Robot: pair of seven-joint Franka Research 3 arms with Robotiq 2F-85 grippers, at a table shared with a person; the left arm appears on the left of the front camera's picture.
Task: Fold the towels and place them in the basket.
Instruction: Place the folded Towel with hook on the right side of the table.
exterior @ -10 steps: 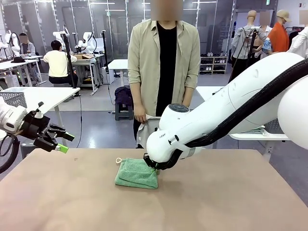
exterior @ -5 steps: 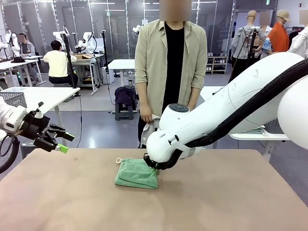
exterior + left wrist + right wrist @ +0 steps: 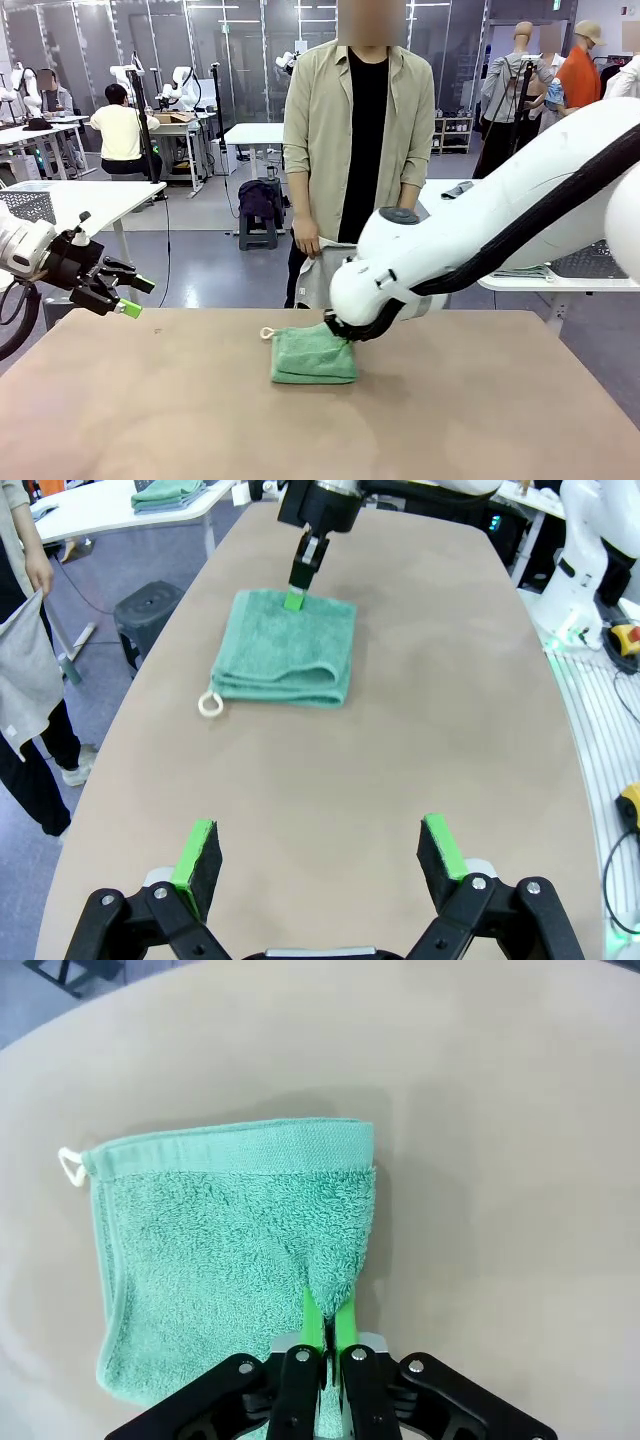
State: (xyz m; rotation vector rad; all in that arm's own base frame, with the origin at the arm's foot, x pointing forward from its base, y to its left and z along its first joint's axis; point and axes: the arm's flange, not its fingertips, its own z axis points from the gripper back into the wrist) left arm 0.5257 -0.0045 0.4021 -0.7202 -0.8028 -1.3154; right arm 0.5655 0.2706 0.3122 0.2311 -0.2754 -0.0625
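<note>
A folded mint green towel point(image 3: 312, 355) point(image 3: 285, 650) point(image 3: 220, 1240) with a white loop at one corner lies on the brown table point(image 3: 150, 420), near the far edge. My right gripper point(image 3: 336, 326) point(image 3: 294, 598) point(image 3: 327, 1320) is shut on the towel's right-hand edge, a pinch of terry cloth bunched between its green pads. My left gripper point(image 3: 134, 297) point(image 3: 320, 855) hovers open and empty over the table's left side. A light grey towel point(image 3: 318, 278) point(image 3: 25, 680) hangs from the hand of the person at the far side. A dark lattice basket point(image 3: 592, 262) shows partly behind my right arm.
The person point(image 3: 360, 150) stands close against the far edge. A white side table point(image 3: 520, 283) stands at the right, with folded green cloths point(image 3: 165, 492) on it. Another mesh container point(image 3: 28, 205) sits on a table at the left.
My right gripper has dragged the green towel a short way to the right along the far edge. The person has stepped right. The left arm has not moved.
</note>
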